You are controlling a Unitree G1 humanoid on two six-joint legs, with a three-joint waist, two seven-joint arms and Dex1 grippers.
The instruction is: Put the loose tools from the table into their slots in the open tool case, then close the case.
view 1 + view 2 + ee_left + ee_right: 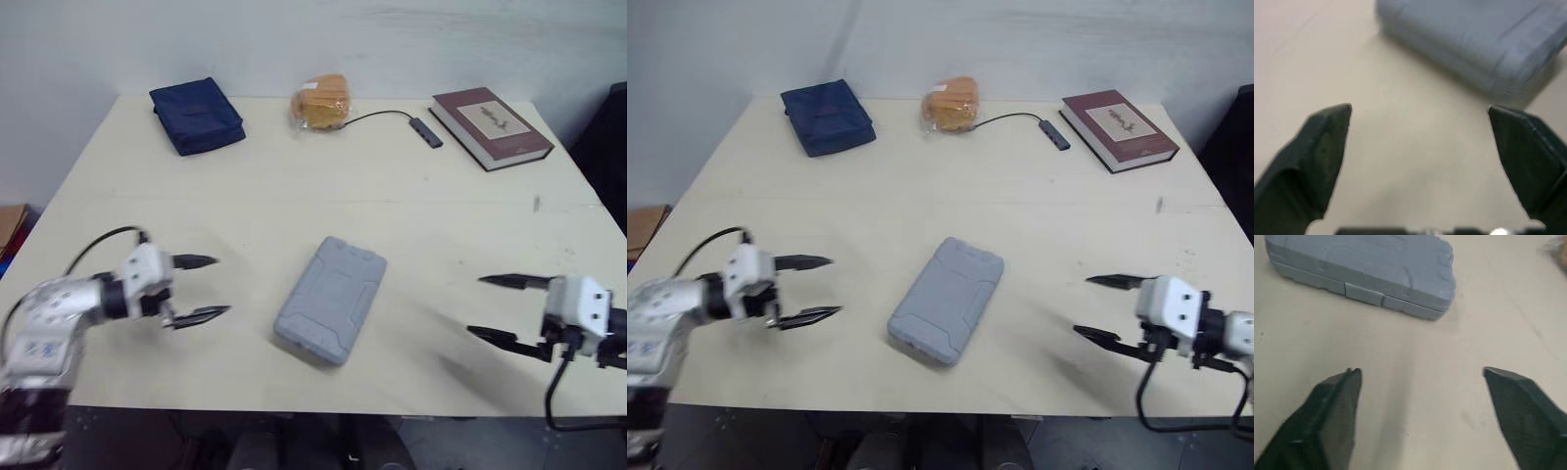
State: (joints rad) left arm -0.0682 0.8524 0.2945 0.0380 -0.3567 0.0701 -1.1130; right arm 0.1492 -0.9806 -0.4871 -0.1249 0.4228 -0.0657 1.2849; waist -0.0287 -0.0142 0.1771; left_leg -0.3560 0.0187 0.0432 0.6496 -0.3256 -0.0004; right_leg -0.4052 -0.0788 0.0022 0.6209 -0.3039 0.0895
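between the open, empty left gripper (221,285) and the open, empty right gripper (475,305) the shut grey tool case (331,299) is found on the table (294,186), long axis slanting away, nearer the left.

Closed grey case (330,300) lay mid-desk near front edge, obstacle between both grippers. Bare desk (294,196) flanked case: open lane from left gripper (217,285) to case's left side, wider lane from right gripper (475,305) to its right side. Both grippers' fingers stood spread wide over bare desk. Middle band of desk free. Far edge crowded: blue pouch (196,115) at far left corner, bagged bun (321,102) mid-edge, dark cabled adapter (427,131) just beside, book (492,126) at far right corner.
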